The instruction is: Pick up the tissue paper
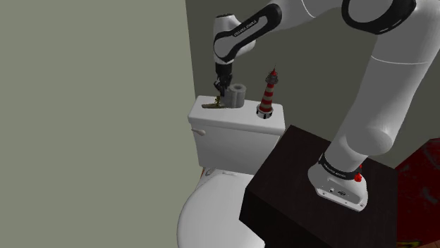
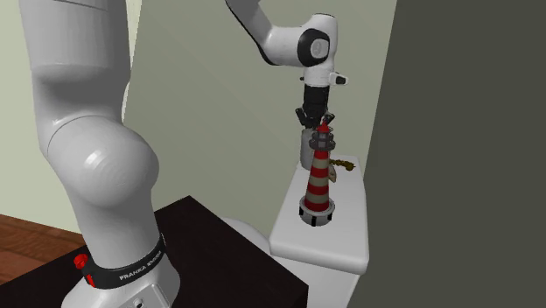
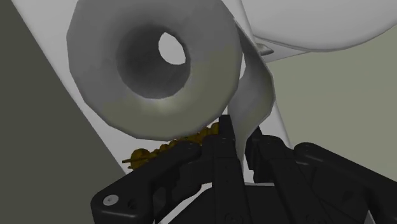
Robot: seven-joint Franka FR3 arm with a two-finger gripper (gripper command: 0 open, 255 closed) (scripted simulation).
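The gripper [image 1: 220,91] pinches the tissue roll [image 1: 238,93] by its loose sheet. The roll stands upright beside it, toward the lighthouse [image 1: 268,95].

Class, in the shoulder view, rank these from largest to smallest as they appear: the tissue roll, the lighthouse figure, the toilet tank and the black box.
1. black box
2. toilet tank
3. lighthouse figure
4. tissue roll
The box lies nearest the camera, which adds to its apparent size.
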